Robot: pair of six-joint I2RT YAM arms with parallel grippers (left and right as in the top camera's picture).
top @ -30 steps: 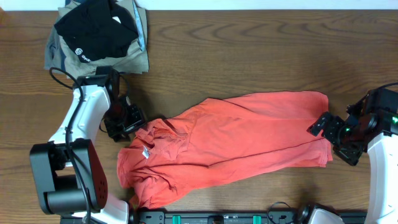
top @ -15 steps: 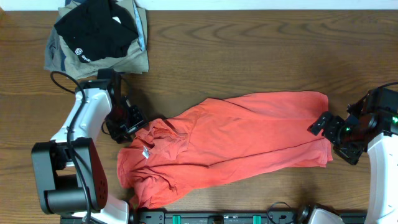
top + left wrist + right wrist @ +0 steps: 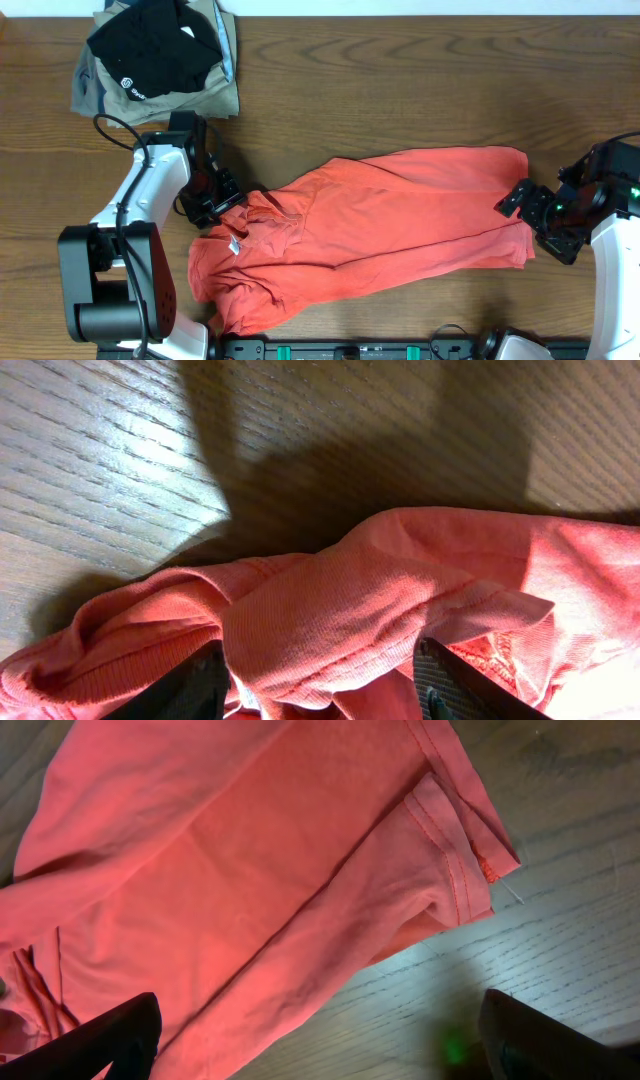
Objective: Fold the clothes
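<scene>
I saw the shirt (image 3: 370, 225) lying crumpled in the middle of the worktop (image 3: 400, 80). My left fingers (image 3: 190, 685) stood part open, straddling a fold at its 9 o'clock edge. My right fingers (image 3: 110, 1038) gaped wide just off its 3 o'clock hem.

Robotics lab bench, I'd say: plain wood-grain counter (image 3: 400, 90), a white-and-black left arm (image 3: 150, 185) and a matching right arm (image 3: 606, 270) mounted along its near edge, plus a black rail (image 3: 340, 351) with green fittings down there.
</scene>
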